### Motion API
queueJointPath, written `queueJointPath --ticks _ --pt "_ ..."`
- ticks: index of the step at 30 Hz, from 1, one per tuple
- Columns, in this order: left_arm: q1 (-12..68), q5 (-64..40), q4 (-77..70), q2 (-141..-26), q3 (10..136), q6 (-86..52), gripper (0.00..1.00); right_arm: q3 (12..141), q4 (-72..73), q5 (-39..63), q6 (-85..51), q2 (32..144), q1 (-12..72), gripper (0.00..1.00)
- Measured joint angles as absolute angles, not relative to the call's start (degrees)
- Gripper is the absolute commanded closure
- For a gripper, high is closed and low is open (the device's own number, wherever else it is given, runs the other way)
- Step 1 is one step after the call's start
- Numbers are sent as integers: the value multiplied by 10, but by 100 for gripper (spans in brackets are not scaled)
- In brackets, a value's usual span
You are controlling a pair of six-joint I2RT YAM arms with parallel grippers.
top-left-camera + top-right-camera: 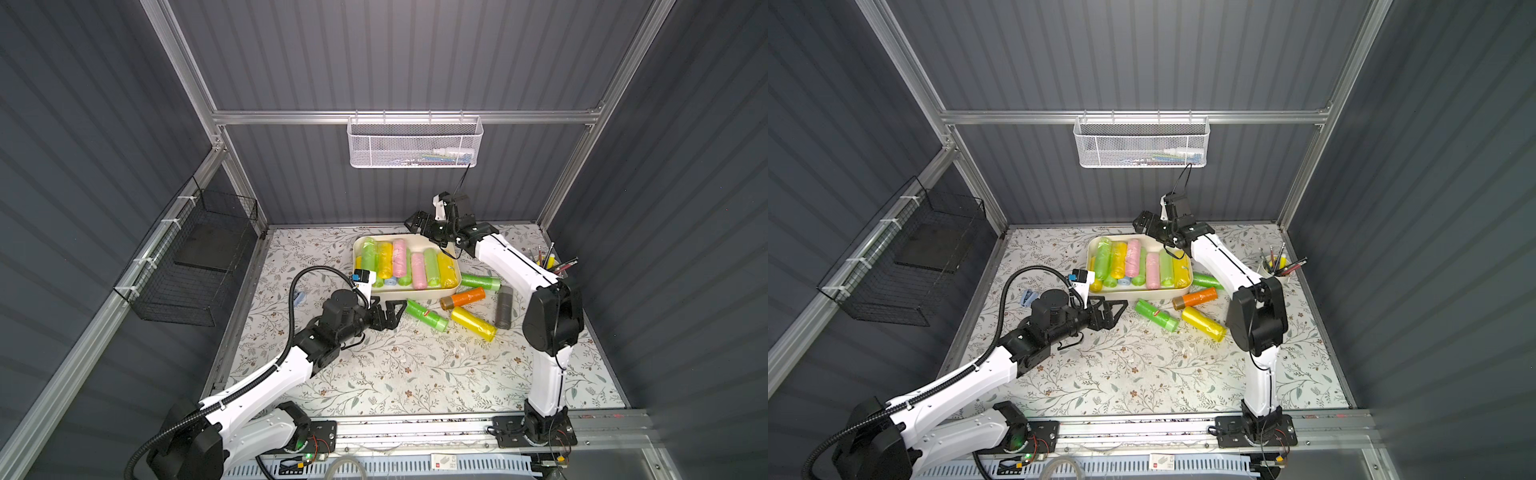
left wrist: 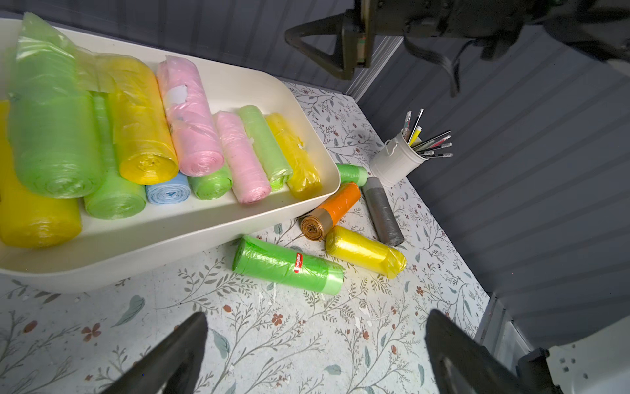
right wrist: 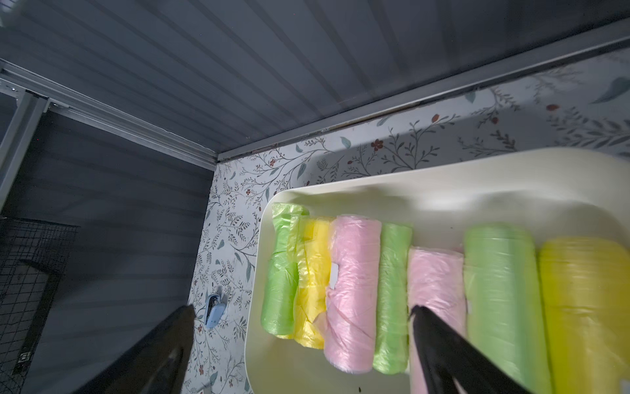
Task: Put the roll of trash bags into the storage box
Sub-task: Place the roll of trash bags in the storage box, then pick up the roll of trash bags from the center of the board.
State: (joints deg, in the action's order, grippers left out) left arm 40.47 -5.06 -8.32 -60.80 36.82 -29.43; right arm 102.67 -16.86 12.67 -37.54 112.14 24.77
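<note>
The cream-white storage box [image 1: 415, 294] [image 1: 1133, 294] [image 2: 136, 252] [image 3: 443, 177] holds several green, yellow, pink and blue rolls. Loose on the table by its near right corner lie a green roll with a red label [image 1: 427, 315] [image 2: 288, 265], an orange roll [image 1: 463, 298], a yellow roll [image 1: 473, 323], a grey roll [image 1: 504, 306] and another green roll [image 1: 481, 281]. My left gripper [image 1: 397, 313] [image 2: 317, 317] is open and empty, well above the table just left of the labelled green roll. My right gripper [image 1: 413, 224] [image 3: 301, 309] hangs open and empty above the box's far edge.
A white pen cup [image 1: 552, 266] [image 2: 395, 163] stands at the right wall. A small blue stapler [image 1: 299, 298] [image 3: 214, 310] lies left of the box. A white mesh basket [image 1: 415, 141] hangs on the back rail and a black wire basket [image 1: 195, 257] on the left wall.
</note>
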Motion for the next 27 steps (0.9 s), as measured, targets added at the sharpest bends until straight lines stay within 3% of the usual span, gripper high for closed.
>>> queueJointPath --ticks 14,27 --pt "405 -14 -21 -610 412 -263 0 779 -177 -12 -306 780 248 1" --pt "405 -14 -20 -690 445 -280 0 572 -182 -93 -298 661 266 1"
